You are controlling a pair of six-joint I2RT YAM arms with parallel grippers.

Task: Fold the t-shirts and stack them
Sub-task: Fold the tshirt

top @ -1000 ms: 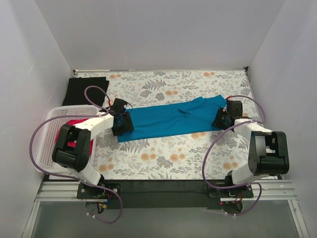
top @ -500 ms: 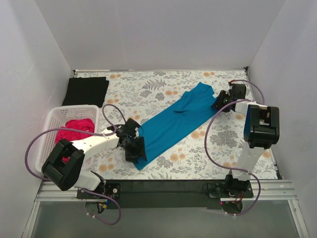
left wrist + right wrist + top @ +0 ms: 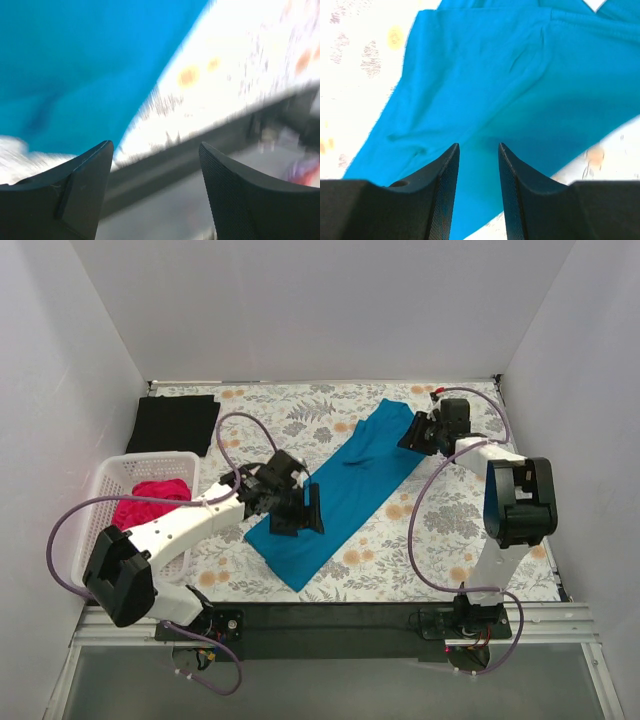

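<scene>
Three t-shirts: one teal shirt [image 3: 350, 485], one black shirt [image 3: 175, 425], one pink shirt [image 3: 150, 502]; one basket [image 3: 95, 528]; two arms, left arm [image 3: 190, 522], right arm [image 3: 515, 502]

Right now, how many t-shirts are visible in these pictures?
3. The teal-blue t-shirt lies diagonally in the middle; the black t-shirt lies flat at the far left corner; the magenta-pink t-shirt sits in the white basket. More may be hidden beneath it.
</scene>
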